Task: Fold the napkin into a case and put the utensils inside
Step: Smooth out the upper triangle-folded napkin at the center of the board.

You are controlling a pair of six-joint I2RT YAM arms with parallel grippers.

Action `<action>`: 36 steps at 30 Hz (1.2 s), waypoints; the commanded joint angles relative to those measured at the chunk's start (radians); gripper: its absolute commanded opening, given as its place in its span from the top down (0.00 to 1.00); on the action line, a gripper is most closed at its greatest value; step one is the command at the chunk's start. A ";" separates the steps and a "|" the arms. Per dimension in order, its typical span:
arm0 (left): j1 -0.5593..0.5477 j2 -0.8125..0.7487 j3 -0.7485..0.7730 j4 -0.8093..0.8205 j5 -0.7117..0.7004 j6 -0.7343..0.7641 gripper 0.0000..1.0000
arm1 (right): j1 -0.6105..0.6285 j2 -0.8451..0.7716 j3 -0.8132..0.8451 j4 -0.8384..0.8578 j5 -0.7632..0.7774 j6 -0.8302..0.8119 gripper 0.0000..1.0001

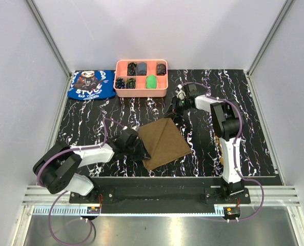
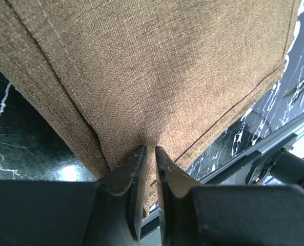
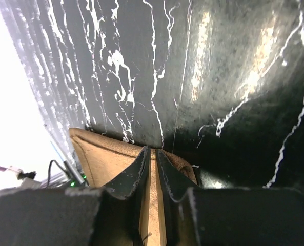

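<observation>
The olive-brown napkin [image 1: 164, 143] is shown lying flat near the middle of the dark marbled surface [image 1: 254, 133], turned so that its corners point far, near, left and right. It is held at two places. The left gripper [image 2: 149, 152] is seen closed to a narrow slit on the napkin's near-left edge, with the cloth puckering in towards the fingertips. The right gripper [image 3: 153, 154] is seen pinched on the far corner, a strip of cloth showing between the nearly meeting jaws. The two grips are set almost opposite each other, so nearly the whole cloth lies between them, near and left of the right gripper and far and right of the left one. A faint line is seen running from the far corner towards the near-left edge. The next fold is judged to turn on the far corner being carried across towards the near side while the left side is kept in place. The utensils cannot be made out with certainty.
</observation>
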 commanded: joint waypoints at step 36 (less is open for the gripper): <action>-0.088 -0.239 -0.130 0.074 -0.059 -0.128 0.75 | 0.215 -0.275 -0.302 0.101 0.112 0.060 0.56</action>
